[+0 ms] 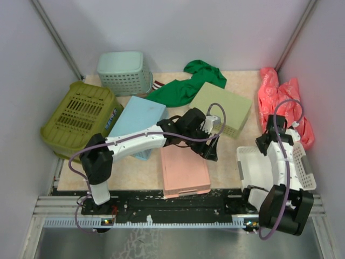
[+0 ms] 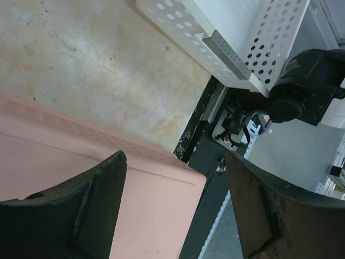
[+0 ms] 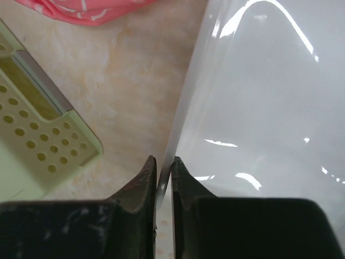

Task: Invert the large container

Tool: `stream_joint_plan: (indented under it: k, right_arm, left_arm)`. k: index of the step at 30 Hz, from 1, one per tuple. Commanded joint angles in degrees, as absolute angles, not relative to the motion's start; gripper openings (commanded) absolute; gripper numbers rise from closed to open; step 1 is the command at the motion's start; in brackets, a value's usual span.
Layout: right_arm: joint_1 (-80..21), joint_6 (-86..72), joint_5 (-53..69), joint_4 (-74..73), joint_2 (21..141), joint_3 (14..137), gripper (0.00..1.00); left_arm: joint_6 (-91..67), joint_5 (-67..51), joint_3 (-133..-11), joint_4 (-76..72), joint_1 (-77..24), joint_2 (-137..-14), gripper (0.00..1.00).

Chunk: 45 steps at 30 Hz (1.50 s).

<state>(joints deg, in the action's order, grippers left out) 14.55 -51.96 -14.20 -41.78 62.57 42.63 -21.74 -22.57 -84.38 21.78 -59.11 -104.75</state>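
The large container [image 1: 81, 116], a white perforated basket, sits at the right front of the table with its open side turned up. It shows in both wrist views. My left gripper [image 1: 210, 152] is open and empty, to its left, over the right edge of a shallow pink tray [image 1: 183, 172]. In the left wrist view the gripper [image 2: 175, 159] has wide-apart jaws above the tray's corner [image 2: 151, 205]. My right gripper [image 1: 268, 141] is shut on the thin rim of the large container; in the right wrist view the gripper [image 3: 164, 162] pinches that wall [image 3: 259, 81].
A teal basket [image 1: 124, 73] stands behind a deep olive-green slotted basket, and a blue tray [image 1: 137, 116] lies beside it. A green cloth [image 1: 188, 86], a light green perforated tray [image 1: 226, 108] and a red bag [image 1: 280, 97] lie at the back. Walls close in left and right.
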Motion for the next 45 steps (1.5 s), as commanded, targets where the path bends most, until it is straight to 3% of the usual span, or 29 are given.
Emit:
stream_joint_plan:
  k: [1,12,23,33,45]
  right_arm:
    - [14.77,-49.99,-16.00,-45.38,58.67,45.27,0.00]
    - [14.75,-50.28,-12.88,-50.94,48.85,54.93,0.00]
    - [14.70,-41.83,3.50,-45.16,52.02,65.96,0.00]
    - [14.69,-36.96,7.27,-42.77,55.08,75.89,0.00]
    - [14.68,-33.57,12.57,-38.72,56.31,75.61,0.00]
  left_arm:
    - [-19.82,-22.42,-85.31,21.14,-59.06,-102.97,0.79]
    - [-21.67,-25.16,-86.85,18.03,-59.51,-105.42,0.80]
    - [-21.12,-21.50,-83.48,12.87,-60.37,-107.39,0.79]
    - [-18.35,-22.97,-83.45,12.83,-62.61,-108.18,0.79]
    - [-14.26,-15.97,-80.68,18.65,-63.20,-109.98,0.78]
